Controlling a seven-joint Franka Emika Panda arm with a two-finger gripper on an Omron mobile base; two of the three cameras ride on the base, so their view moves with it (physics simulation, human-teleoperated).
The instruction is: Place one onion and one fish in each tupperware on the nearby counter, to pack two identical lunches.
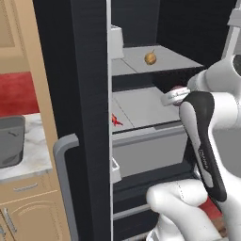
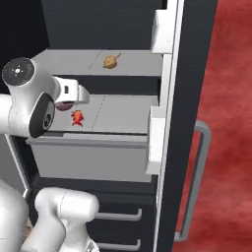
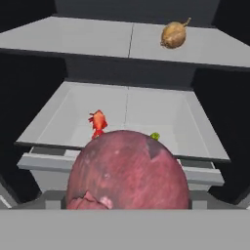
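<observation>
Inside the open fridge: yellow-brown onion (image 3: 174,34) alone on the upper shelf (image 3: 73,39), far from the rest. On the lower shelf (image 3: 146,110), one red-orange fish (image 3: 97,122) lying near the front left; in the left base view a fish (image 1: 115,120) half cut off by the edge of the fridge door (image 1: 80,117). A small green speck just behind the red bulb, too small to identify.

Purplish-red onion (image 3: 128,171) looming large at the bottom of the hand view, hiding both fingertips of the tool (image 3: 128,202). Jaws spread wide, apparently clamped around this onion, contact itself concealed. From the base cameras, just a sliver of that bulb visible behind the wrist. Dark grey tupperware (image 1: 10,141) on the marble table (image 1: 35,146) at far left, cropped by the frame.
</observation>
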